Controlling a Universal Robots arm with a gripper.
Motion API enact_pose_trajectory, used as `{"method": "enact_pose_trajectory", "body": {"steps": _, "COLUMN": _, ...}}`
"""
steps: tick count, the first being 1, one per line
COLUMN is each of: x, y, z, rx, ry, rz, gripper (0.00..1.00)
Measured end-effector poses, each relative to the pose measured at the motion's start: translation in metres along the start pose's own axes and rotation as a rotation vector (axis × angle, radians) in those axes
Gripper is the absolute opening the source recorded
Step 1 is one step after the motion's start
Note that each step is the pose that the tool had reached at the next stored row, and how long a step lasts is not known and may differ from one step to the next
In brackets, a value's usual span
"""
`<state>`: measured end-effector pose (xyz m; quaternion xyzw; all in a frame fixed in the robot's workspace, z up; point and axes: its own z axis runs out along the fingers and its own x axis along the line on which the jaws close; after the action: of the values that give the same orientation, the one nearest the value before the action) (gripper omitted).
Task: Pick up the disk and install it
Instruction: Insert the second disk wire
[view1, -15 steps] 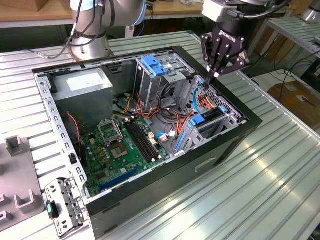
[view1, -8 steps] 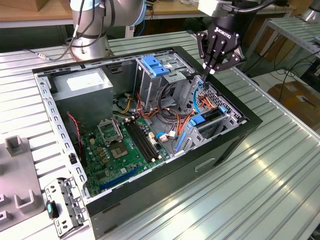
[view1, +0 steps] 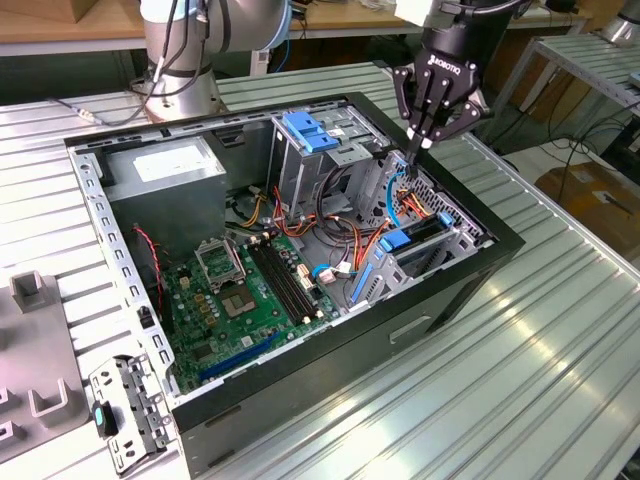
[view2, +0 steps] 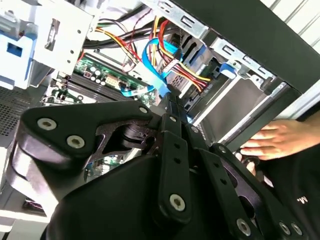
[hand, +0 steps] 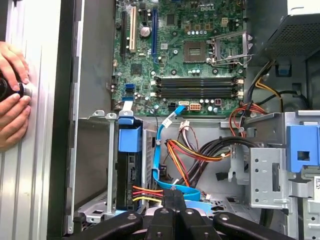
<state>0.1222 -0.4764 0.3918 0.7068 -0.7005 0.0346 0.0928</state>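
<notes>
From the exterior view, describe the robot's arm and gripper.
The arm has fat silver-grey tube segments with a blue joint cap and grey cables trailing along it. The gripper is matte black, with jointed multi-link fingers, round pivot pins and a small white marking on its body.

I see the disk (hand: 129, 172) standing on edge in its bay inside the open computer case, dark body with a blue plastic rail end (hand: 130, 138) on it. Red, yellow and black wires plug into its end, and a flat blue cable loops beside it. In the exterior view it (view1: 405, 243) sits at about three o'clock from the green board
</notes>
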Motion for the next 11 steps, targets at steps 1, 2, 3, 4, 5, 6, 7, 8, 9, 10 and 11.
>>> {"method": "enact_pose_trajectory", "body": {"steps": 1, "x": -0.0010, "y": -0.0010, "z": 0.0007, "rx": -0.0015, "ry": 0.0090, "rz": 0.000, "gripper": 0.17}}
{"method": "enact_pose_trajectory", "body": {"steps": 2, "x": -0.0015, "y": -0.0013, "z": 0.0013, "rx": -0.0020, "ry": 0.0148, "rz": 0.001, "gripper": 0.24}}
{"method": "enact_pose_trajectory", "body": {"steps": 3, "x": -0.0023, "y": -0.0019, "z": 0.0023, "rx": -0.0032, "ry": 0.0240, "rz": 0.001, "gripper": 0.24}}
{"method": "enact_pose_trajectory", "body": {"steps": 4, "x": -0.0033, "y": -0.0024, "z": 0.0035, "rx": -0.0042, "ry": 0.0295, "rz": 0.002, "gripper": 0.30}}
{"method": "enact_pose_trajectory", "body": {"steps": 5, "x": -0.0043, "y": -0.0031, "z": 0.0051, "rx": -0.0058, "ry": 0.0324, "rz": 0.002, "gripper": 0.30}}
{"method": "enact_pose_trajectory", "body": {"steps": 6, "x": -0.0045, "y": -0.0033, "z": 0.0061, "rx": -0.0063, "ry": 0.0345, "rz": 0.002, "gripper": 0.30}}
{"method": "enact_pose_trajectory", "body": {"steps": 7, "x": -0.0047, "y": -0.0036, "z": 0.0073, "rx": -0.0067, "ry": 0.0373, "rz": 0.002, "gripper": 0.30}}
{"method": "enact_pose_trajectory", "body": {"steps": 8, "x": -0.0053, "y": -0.0049, "z": 0.0091, "rx": -0.0075, "ry": 0.0411, "rz": 0.002, "gripper": 0.30}}
{"method": "enact_pose_trajectory", "body": {"steps": 9, "x": -0.0060, "y": -0.0061, "z": 0.0106, "rx": -0.0085, "ry": 0.0434, "rz": 0.002, "gripper": 0.30}}
{"method": "enact_pose_trajectory", "body": {"steps": 10, "x": -0.0063, "y": -0.0068, "z": 0.0124, "rx": -0.0090, "ry": 0.0453, "rz": 0.002, "gripper": 0.30}}
{"method": "enact_pose_trajectory", "body": {"steps": 11, "x": -0.0068, "y": -0.0073, "z": 0.0151, "rx": -0.0094, "ry": 0.0516, "rz": 0.003, "gripper": 0.30}}
